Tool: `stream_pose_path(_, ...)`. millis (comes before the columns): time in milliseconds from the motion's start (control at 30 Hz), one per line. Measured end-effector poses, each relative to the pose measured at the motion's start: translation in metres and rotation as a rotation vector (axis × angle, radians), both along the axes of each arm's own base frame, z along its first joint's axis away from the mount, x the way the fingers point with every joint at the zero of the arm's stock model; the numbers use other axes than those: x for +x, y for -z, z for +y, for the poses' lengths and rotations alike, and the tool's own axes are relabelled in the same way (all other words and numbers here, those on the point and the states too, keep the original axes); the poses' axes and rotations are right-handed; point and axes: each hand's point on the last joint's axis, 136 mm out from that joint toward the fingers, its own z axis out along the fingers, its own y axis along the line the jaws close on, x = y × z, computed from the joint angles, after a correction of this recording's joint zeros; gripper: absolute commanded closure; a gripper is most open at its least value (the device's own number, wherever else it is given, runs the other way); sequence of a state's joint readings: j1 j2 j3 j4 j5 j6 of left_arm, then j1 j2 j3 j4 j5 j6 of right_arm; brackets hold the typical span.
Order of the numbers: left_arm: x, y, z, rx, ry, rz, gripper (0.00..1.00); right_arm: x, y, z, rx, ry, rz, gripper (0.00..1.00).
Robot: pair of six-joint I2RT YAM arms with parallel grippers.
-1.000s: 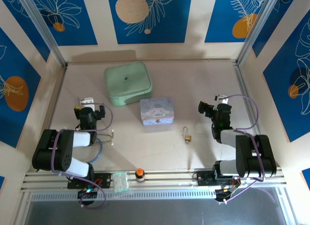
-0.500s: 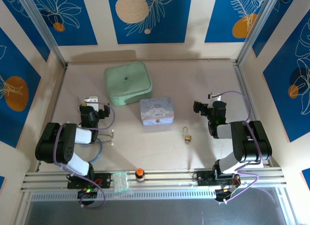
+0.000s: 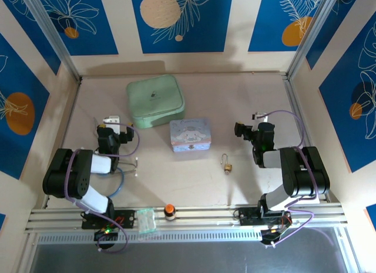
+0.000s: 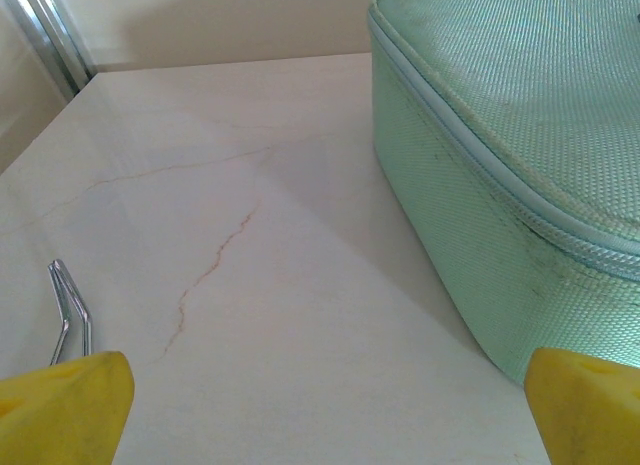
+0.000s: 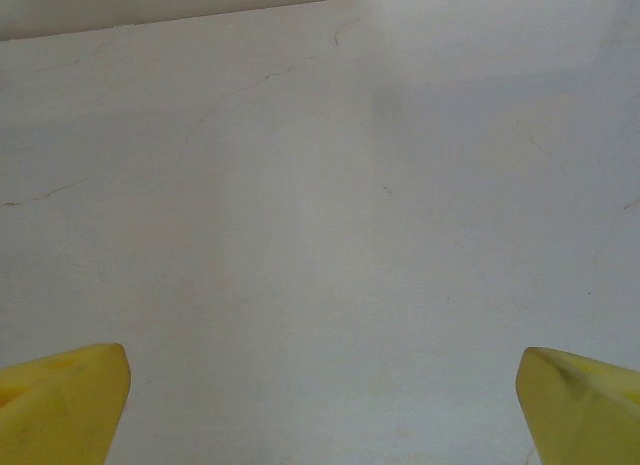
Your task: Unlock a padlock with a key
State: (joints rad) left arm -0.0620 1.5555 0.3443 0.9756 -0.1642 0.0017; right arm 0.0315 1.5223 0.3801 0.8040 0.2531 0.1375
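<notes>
The left end effector (image 4: pixel 320 415) has its yellow fingers spread wide apart and holds nothing, so it looks ready to pick something up. A green zip case (image 4: pixel 500 155) sits just to its right, and the tip of some thin silver tongs (image 4: pixel 70 310) lies just to its left on the desk (image 4: pixel 250 135). The padlock (image 3: pixel 227 165) lies flat on a bare spot, well off to this end effector's right, so it should be easy to reach. It is near the right end effector (image 3: pixel 242 130), a bit behind it and to its left. That one is wide apart and empty too, over bare desk. I cannot pick out the key.
</notes>
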Motion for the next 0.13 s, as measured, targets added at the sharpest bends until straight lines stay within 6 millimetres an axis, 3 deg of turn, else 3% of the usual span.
stream_pose_path(133, 0.0, -0.0001, 0.0, 0.0, 0.0, 0.0, 0.01, 0.0027, -0.0029, 0.0043, 0.02, -0.045, -0.002, 0.01)
